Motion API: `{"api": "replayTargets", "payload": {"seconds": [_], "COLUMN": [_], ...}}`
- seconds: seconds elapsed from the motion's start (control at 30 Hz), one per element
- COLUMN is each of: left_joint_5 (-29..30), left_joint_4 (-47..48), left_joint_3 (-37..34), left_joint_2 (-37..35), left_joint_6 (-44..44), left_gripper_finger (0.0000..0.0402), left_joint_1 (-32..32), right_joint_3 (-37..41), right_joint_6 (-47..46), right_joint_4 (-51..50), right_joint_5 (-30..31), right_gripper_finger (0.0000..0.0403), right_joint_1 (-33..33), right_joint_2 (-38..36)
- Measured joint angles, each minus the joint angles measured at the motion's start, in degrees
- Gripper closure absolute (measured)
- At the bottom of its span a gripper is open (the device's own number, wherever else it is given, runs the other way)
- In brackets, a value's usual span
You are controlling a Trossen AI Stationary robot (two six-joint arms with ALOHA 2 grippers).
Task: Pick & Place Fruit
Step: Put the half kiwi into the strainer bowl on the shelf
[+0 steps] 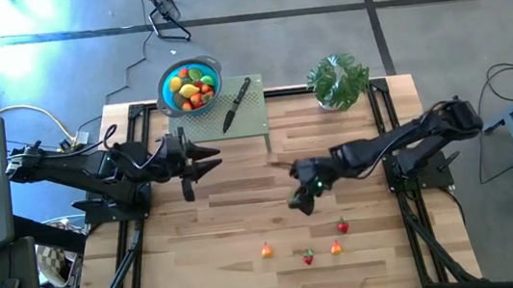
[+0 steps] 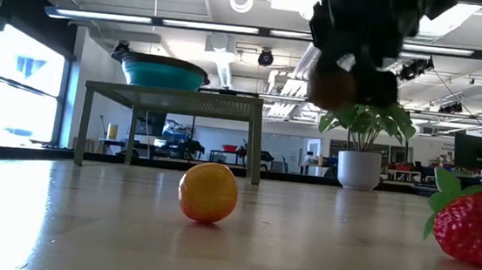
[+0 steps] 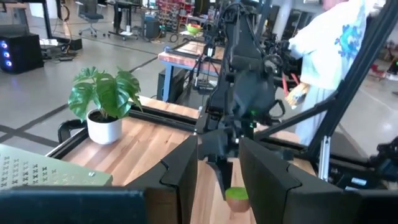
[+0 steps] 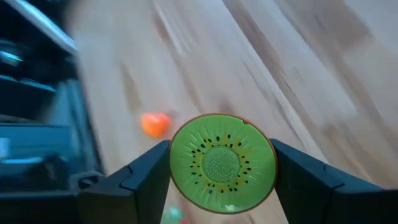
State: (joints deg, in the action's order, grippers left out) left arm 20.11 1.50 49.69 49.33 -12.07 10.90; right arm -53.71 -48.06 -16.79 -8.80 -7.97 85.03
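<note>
A halved kiwi (image 4: 222,168), green cut face toward the wrist camera and brown skin (image 2: 333,86) behind, hangs above the table with my right gripper (image 4: 221,152) shut on it, near the table's middle (image 1: 303,197). Several small fruit lie on the wood near the front edge: an orange piece (image 1: 267,250), a red one (image 1: 308,256), another orange one (image 1: 336,247) and a strawberry (image 1: 342,226). A blue bowl (image 1: 190,86) with fruit inside stands on a green perforated stand (image 1: 225,123). My left gripper (image 1: 202,162) hovers open at the left, pointing toward the right arm. My right gripper pinches the kiwi half between its two fingers (image 4: 143,177), which sit on opposite sides of its round rim (image 4: 176,163). The fingers slant down from the table's right side. The kiwi is lifted clear of the table, cut face turned back toward the wrist.
A black-handled knife (image 1: 237,105) lies on the green stand beside the bowl. A potted plant (image 1: 337,80) stands at the far right. A person in white (image 3: 329,43) stands beyond the table. Bare wood lies between the arms and the stand.
</note>
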Motion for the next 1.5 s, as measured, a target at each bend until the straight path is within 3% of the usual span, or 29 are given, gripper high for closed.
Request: {"api": "replayTargets", "payload": {"seconds": [0.4, 0.7, 1.07, 1.27, 1.5], "left_joint_5": [0.4, 0.6, 2.6, 3.3, 8.5], "left_joint_4": [-1.4, -3.1, -10.8, -14.3, -15.1], "left_joint_3": [0.0, 0.0, -0.1, 0.0, 0.0], "left_joint_2": [0.1, 0.1, 3.1, 4.1, 3.6], "left_joint_6": [-0.2, -1.0, -10.0, -18.3, -18.4], "left_gripper_finger": [0.0286, 0.0277, 0.0170, 0.0160, 0.0160], "left_joint_1": [0.0, 0.0, -0.1, 0.0, 0.0], "right_joint_3": [0.0, 0.0, 0.0, -2.3, -7.8], "right_joint_6": [4.7, 6.3, 19.1, 32.1, 43.8], "right_joint_4": [24.8, 41.8, 47.3, 47.2, 44.7], "right_joint_5": [-5.1, -6.0, 1.0, 8.4, 16.0], "right_gripper_finger": [0.0170, 0.0170, 0.0169, 0.0169, 0.0169], "right_joint_1": [7.2, 10.3, 10.2, 9.0, 6.9], "right_joint_2": [-7.1, -7.2, -7.1, -7.1, -6.8]}}
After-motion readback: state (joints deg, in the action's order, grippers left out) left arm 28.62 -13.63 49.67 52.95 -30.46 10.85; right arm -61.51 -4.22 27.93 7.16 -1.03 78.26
